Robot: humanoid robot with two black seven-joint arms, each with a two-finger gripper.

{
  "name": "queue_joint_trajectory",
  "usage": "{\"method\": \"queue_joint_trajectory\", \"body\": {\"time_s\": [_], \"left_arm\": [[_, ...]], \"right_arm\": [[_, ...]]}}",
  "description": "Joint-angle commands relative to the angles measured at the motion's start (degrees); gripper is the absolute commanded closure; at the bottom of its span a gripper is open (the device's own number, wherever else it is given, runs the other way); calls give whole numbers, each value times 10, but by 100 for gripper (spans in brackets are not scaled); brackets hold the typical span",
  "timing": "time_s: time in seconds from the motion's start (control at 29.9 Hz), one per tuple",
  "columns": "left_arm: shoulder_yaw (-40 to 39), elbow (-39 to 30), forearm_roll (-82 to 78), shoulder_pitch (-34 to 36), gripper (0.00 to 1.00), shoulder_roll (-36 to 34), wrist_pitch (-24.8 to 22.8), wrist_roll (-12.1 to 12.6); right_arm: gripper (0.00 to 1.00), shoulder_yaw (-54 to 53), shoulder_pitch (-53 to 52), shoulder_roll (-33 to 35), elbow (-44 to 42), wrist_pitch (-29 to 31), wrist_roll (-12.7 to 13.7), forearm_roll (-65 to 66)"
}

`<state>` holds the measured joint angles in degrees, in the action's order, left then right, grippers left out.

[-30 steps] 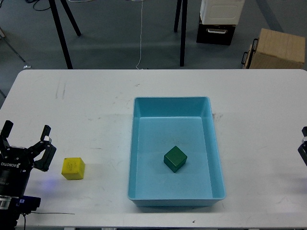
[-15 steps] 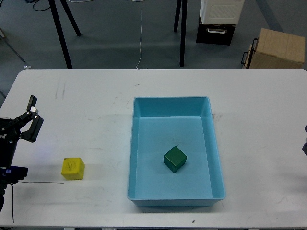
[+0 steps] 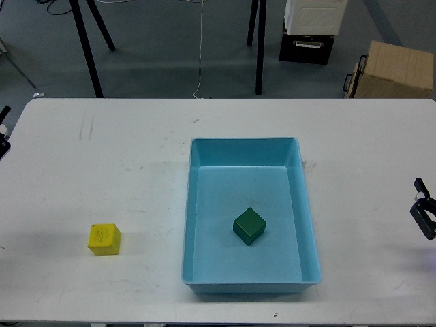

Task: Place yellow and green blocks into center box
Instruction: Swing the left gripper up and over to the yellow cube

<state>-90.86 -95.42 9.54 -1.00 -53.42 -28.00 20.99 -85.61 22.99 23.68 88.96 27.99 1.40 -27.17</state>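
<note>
A green block (image 3: 248, 225) lies inside the light blue box (image 3: 193, 204) at the table's middle. A yellow block (image 3: 103, 239) sits on the white table to the left of the box, well apart from it. Only a sliver of my left gripper (image 3: 3, 131) shows at the left edge, far above the yellow block. Only the dark fingers of my right gripper (image 3: 424, 215) show at the right edge, away from the box. Only my right gripper's fingers can be told apart.
The white table (image 3: 102, 157) spans the view. Beyond its far edge stand black stand legs (image 3: 85, 48), a black and white case (image 3: 310, 30) and a wooden cabinet (image 3: 392, 68) on the floor.
My left gripper has moved up and left, away from the yellow block, almost out of view. My right gripper has edged slightly back into view at the right edge. The blocks have not moved.
</note>
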Motion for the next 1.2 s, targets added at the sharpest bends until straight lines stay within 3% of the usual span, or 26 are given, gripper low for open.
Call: {"method": "queue_joint_trajectory", "body": {"time_s": [0.0, 0.33, 0.44, 0.64, 0.8, 0.9, 1.17], "left_arm": [[124, 1, -34, 106, 0, -67, 0, 0], [644, 55, -174, 580, 0, -63, 0, 2], [819, 64, -196, 742, 0, -23, 0, 22], [1075, 65, -259, 957, 0, 60, 0, 61], [1252, 60, -337, 1046, 0, 133, 0, 69], [1335, 58, -389, 1052, 0, 148, 0, 70], [1378, 38, -440, 994, 0, 119, 0, 70]], "right_arm": [[0, -3, -4, -4, 0, 0, 0, -1], [0, -7, -3, -16, 0, 0, 2, 0], [0, -8, -3, -15, 0, 0, 2, 0], [0, -11, -2, -16, 1, 0, 2, 0], [0, -12, 3, -16, 2, 0, 2, -1], [0, -21, 6, -16, 3, 0, 2, -1], [0, -29, 8, -16, 2, 0, 2, -1]]}}
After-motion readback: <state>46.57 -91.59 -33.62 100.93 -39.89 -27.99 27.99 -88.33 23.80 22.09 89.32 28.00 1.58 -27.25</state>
